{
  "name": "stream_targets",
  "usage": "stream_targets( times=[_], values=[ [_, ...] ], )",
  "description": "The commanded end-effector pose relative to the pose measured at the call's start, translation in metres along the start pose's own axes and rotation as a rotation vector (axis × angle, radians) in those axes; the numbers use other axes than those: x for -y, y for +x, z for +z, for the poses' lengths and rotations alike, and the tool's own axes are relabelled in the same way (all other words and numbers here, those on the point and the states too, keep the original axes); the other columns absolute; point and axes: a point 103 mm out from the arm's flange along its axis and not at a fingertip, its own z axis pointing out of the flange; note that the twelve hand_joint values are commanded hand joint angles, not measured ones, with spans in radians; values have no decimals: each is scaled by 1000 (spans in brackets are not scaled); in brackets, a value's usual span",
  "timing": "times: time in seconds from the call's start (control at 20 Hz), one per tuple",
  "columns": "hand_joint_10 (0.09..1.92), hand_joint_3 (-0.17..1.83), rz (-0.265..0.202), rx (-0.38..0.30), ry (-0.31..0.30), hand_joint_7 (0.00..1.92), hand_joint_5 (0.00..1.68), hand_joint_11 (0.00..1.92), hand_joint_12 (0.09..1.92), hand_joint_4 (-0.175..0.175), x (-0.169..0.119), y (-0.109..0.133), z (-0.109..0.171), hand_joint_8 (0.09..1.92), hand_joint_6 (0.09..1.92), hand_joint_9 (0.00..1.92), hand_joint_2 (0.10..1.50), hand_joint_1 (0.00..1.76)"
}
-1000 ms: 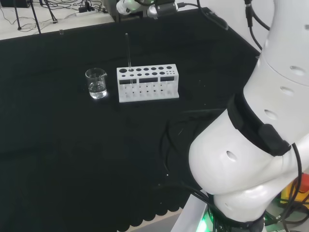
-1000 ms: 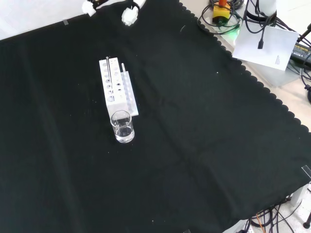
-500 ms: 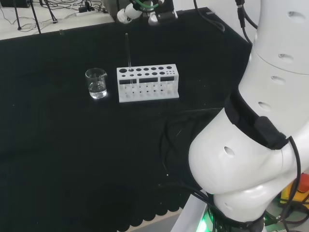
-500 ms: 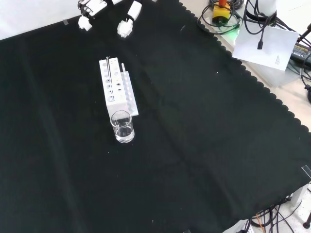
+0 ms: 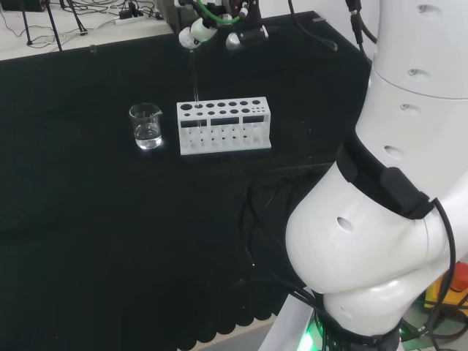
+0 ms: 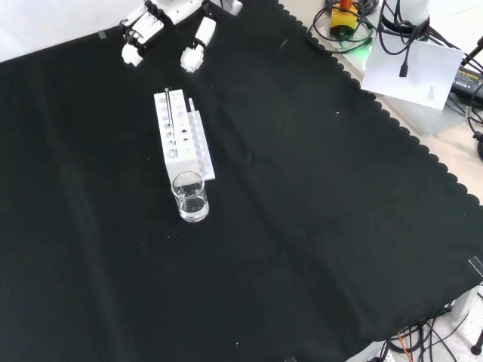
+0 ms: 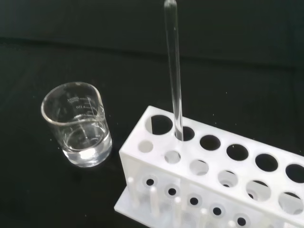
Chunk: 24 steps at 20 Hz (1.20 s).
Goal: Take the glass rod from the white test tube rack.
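head view puts the hand (image 5: 219, 29) at the top centre of my frame, above the white test tube rack (image 5: 224, 126), fingers spread apart and holding nothing. the glass rod (image 5: 194, 77) stands upright in a hole near the rack's left end, its tip just below the hand, though i can't tell if they touch. front view has the hand (image 6: 162, 23) at upper left, short of the rack (image 6: 181, 136). wrist view shows the rod (image 7: 173, 71) seated in the back row, with a glass beaker (image 7: 78, 124) holding a little clear liquid just beside the rack (image 7: 213, 180).
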Motion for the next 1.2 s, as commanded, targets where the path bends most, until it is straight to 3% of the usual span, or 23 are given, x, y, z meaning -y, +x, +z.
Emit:
stream_targets(
  times=[0.05,0.85,1.2],
  values=[
    [960,-175,1,11,52,132,119,3,1485,-156,-7,-2,15,943,87,271,1144,653],
    [932,-175,-39,-8,131,157,329,29,1467,-171,-17,-1,41,926,118,355,1194,574],
    [897,-175,-52,-19,136,347,337,238,1420,-175,-20,-1,45,931,185,593,1232,575]
  ],
)
